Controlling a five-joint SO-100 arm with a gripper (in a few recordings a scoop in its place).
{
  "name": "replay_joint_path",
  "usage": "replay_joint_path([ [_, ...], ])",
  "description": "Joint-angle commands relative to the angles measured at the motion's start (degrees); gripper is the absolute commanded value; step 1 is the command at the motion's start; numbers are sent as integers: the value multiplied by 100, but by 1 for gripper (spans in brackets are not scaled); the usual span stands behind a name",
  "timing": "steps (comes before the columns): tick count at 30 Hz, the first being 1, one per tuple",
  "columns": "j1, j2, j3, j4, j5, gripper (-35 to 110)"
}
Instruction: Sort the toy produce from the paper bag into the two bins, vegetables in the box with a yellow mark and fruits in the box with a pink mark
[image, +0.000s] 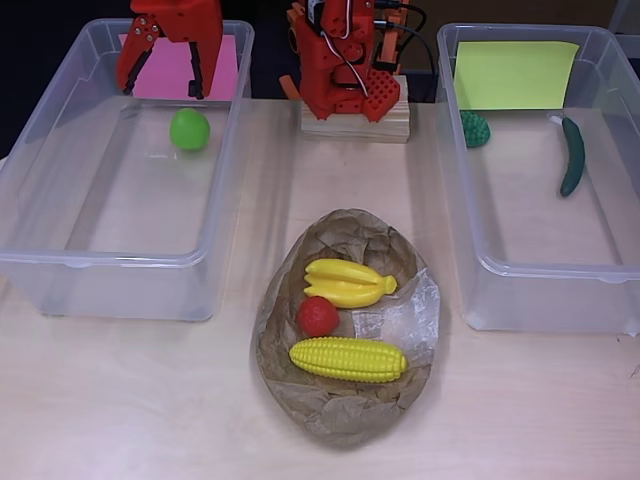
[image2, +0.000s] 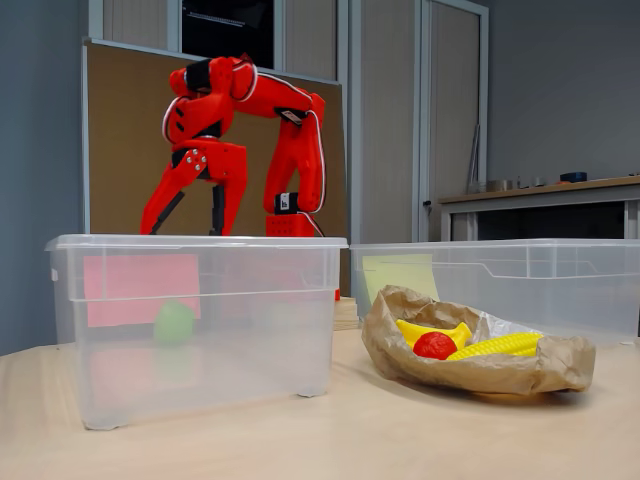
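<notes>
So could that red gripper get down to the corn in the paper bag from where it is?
Probably yes: the corn lies uncovered on top of the opened bag, and the open gripper above the pink-marked bin holds nothing.

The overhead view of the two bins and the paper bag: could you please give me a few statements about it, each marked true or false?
1. The green ball lies in the bin with the pink mark. True.
2. The gripper is shut on the corn. False: it hangs open over the pink-marked bin, holding nothing; the corn lies in the paper bag.
3. The cucumber lies in the bin with the yellow mark. True.
4. The bananas are in the pink-marked bin. False: they lie in the bag, beside the red fruit.
5. The yellow-marked bin holds one item. False: a dark green item is there too.
</notes>
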Motion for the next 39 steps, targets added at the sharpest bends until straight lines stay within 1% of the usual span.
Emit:
replay_joint_path([
  [1, -431, 721, -378, 97, -246, 41],
  [5, -1459, 1081, -1230, 132, -712, 48],
  [9, -2839, 1107, -1749, -9, -1099, 51],
  [12, -3788, 976, -1644, -343, -1151, 55],
  [19, -5326, -62, -738, -1529, -1195, 52],
  [23, -5669, -527, -105, -2276, -923, 43],
  [26, -5818, -782, 123, -2452, -650, 36],
  [32, -6223, -1143, 396, -2689, -123, 34],
  [39, -6706, -1573, 606, -3006, 888, 34],
])
